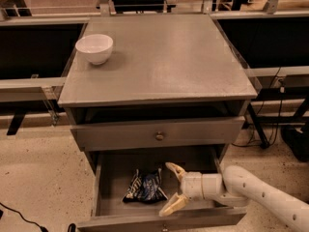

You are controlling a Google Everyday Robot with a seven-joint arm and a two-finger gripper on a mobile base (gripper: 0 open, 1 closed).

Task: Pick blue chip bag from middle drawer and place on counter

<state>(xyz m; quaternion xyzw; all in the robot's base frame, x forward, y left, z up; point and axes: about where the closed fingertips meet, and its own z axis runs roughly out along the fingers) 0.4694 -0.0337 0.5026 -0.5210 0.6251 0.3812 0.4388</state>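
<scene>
While the middle drawer (112, 178) stands open at the bottom of the cabinet, the gripper (166, 189) sits inside it, right of the drawer's centre. Its white arm (260, 192) comes in over the drawer's right wall. The two tan fingers (174, 204) are spread wide with nothing between them. One points toward the back of the drawer and the other lies close to its front wall.

The blue chip bag (145, 187) lies crumpled on the drawer's grey bottom, near the middle and just beside the fingertips on their left. From where I stand I cannot tell whether the nearer finger touches its edge. The left part of the drawer's bottom is bare.

Directly above the drawer is the upper drawer (203, 132), shut, with a small round knob (159, 136) at the middle of its front. Above that, the counter (169, 57) spreads flat and grey. A white bowl (94, 47) stands upright on it, over the drawer's left side and toward the far edge.

On either side of the drawer is speckled floor (38, 178), and dark cables (260, 129) hang off to its right. Farther back, beyond the counter, I can see dark panels and metal rails.
</scene>
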